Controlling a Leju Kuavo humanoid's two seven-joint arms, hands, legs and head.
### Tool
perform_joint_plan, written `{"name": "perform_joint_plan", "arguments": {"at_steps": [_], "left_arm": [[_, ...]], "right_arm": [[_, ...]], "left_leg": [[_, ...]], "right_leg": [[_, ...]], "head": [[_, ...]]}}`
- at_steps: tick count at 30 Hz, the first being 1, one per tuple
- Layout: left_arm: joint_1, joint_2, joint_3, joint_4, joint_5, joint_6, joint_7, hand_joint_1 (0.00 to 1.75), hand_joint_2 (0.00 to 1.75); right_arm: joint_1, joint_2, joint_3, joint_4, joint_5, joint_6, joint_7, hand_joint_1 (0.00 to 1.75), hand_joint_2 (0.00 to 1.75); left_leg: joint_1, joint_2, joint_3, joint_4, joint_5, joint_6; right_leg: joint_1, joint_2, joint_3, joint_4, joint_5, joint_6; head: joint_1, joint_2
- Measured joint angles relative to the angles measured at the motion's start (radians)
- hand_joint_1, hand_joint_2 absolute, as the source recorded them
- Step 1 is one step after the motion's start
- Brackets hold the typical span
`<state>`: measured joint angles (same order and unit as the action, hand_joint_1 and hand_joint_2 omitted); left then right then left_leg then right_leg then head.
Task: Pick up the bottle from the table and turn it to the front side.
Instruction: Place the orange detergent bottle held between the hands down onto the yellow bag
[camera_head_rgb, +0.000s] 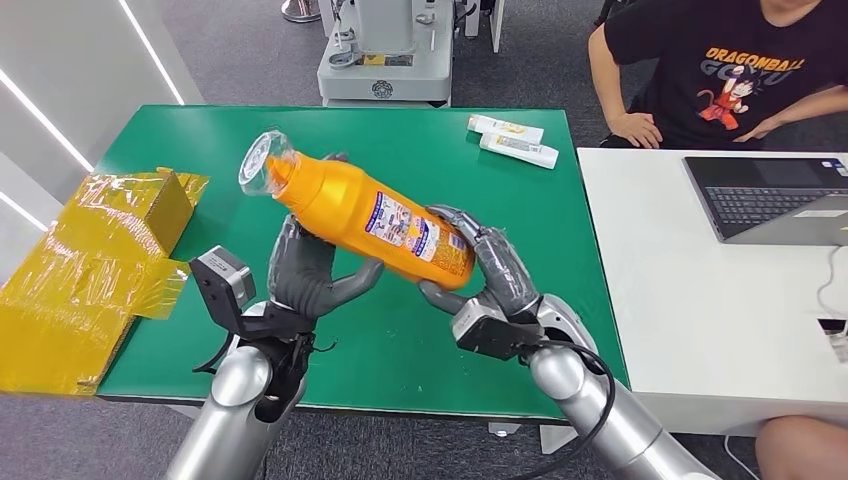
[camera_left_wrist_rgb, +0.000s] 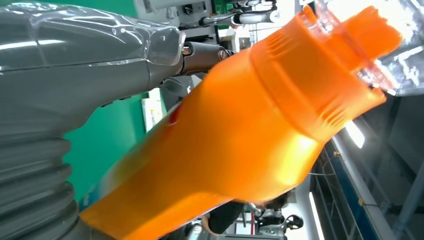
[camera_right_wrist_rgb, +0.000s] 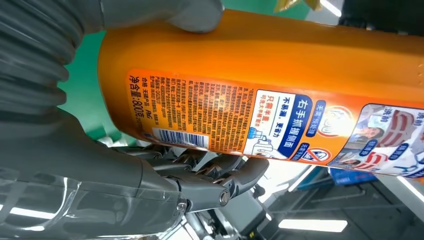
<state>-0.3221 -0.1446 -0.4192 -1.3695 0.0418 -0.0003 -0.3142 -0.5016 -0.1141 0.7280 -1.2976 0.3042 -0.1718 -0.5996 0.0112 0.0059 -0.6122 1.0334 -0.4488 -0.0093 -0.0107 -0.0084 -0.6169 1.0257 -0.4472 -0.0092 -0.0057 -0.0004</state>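
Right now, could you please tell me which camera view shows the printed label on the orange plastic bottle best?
The right wrist view: the printed label fills it, barcode and text sharp. The head view shows it small on the orange plastic bottle. The left wrist view shows mostly the bottle's neck and cap end.

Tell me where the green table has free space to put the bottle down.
The green table is bare in the middle, between the box and the two tubes. Its right strip below the tubes is free too. Near the box it is crowded.
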Motion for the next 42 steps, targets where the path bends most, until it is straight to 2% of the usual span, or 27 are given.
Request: {"name": "perform_joint_plan", "arguments": {"at_steps": [12,13,14,16,17,18,27,28,31,32,38,42], "left_arm": [[-0.012,0.001,0.000,0.055,0.038,0.003,-0.003,0.00,1.75],[-0.013,0.001,0.000,0.058,0.039,0.004,-0.003,0.05,1.75],[-0.013,0.001,0.000,0.062,0.040,0.004,-0.003,0.21,1.75],[-0.014,0.001,-0.001,0.067,0.040,0.005,-0.003,1.09,1.75],[-0.014,0.002,-0.002,0.069,0.040,0.005,-0.003,1.47,1.75],[-0.014,0.002,-0.004,0.071,0.041,0.006,-0.003,1.75,1.75],[-0.014,0.003,-0.011,0.097,0.047,0.014,-0.005,1.75,1.75],[-0.014,0.003,-0.011,0.099,0.047,0.016,-0.006,1.75,1.75],[-0.014,0.003,-0.011,0.104,0.049,0.021,-0.008,1.75,1.75],[-0.014,0.003,-0.011,0.106,0.049,0.024,-0.009,1.75,1.75],[-0.014,0.003,-0.015,0.114,0.051,0.030,-0.011,1.75,1.75],[-0.014,0.003,-0.016,0.114,0.052,0.043,-0.012,1.75,1.75]], "right_arm": [[-0.022,0.013,0.025,0.078,0.019,0.046,-0.011,1.75,1.75],[-0.026,0.013,0.027,0.083,0.019,0.048,-0.011,1.75,1.75],[-0.028,0.013,0.028,0.088,0.019,0.049,-0.011,1.75,1.75],[-0.033,0.013,0.030,0.097,0.019,0.051,-0.012,1.75,1.75],[-0.034,0.013,0.031,0.101,0.018,0.051,-0.012,1.75,1.75],[-0.034,0.013,0.031,0.104,0.016,0.050,-0.013,1.75,1.75],[-0.032,0.013,0.034,0.123,0.010,0.032,-0.019,1.73,1.75],[-0.030,0.013,0.035,0.123,0.010,0.031,-0.019,1.64,1.75],[-0.026,0.013,0.037,0.124,0.010,0.026,-0.019,0.35,1.75],[-0.024,0.013,0.038,0.124,0.009,0.022,-0.019,0.00,1.75],[-0.019,0.013,0.044,0.123,0.007,-0.008,-0.015,0.00,1.75],[-0.010,0.013,0.043,0.105,0.009,-0.074,0.009,0.00,1.75]], "left_leg": [[0.000,0.000,0.000,0.000,0.000,0.000],[0.000,0.000,0.000,0.000,0.000,0.000],[0.000,0.000,0.000,0.000,0.000,0.000],[0.000,0.000,0.000,0.000,0.000,0.000],[0.000,0.000,0.000,0.000,0.000,0.000],[0.000,0.000,0.000,0.000,0.000,0.000],[0.000,0.000,0.000,0.000,0.000,0.000],[0.000,0.000,0.000,0.000,0.000,0.000],[0.000,0.000,0.000,0.000,0.000,0.000],[0.000,0.000,0.000,0.000,0.000,0.000],[0.000,0.000,0.000,0.000,0.000,0.000],[0.000,0.000,0.000,0.000,0.000,0.000]], "right_leg": [[0.000,0.000,0.000,0.000,0.000,0.000],[0.000,0.000,0.000,0.000,0.000,0.000],[0.000,0.000,0.000,0.000,0.000,0.000],[0.000,0.000,0.000,0.000,0.000,0.000],[0.000,0.000,0.000,0.000,0.000,0.000],[0.000,0.000,0.000,0.000,0.000,0.000],[0.000,0.000,0.000,0.000,0.000,0.000],[0.000,0.000,0.000,0.000,0.000,0.000],[0.000,0.000,0.000,0.000,0.000,0.000],[0.000,0.000,0.000,0.000,0.000,0.000],[0.000,0.000,0.000,0.000,0.000,0.000],[0.000,0.000,0.000,0.000,0.000,0.000]], "head": [[0.000,0.000],[0.000,0.000],[0.000,0.000],[0.000,0.000],[0.000,0.000],[0.000,0.000],[0.000,0.000],[0.000,0.000],[0.000,0.000],[0.000,0.000],[0.000,0.000],[0.000,0.000]]}}
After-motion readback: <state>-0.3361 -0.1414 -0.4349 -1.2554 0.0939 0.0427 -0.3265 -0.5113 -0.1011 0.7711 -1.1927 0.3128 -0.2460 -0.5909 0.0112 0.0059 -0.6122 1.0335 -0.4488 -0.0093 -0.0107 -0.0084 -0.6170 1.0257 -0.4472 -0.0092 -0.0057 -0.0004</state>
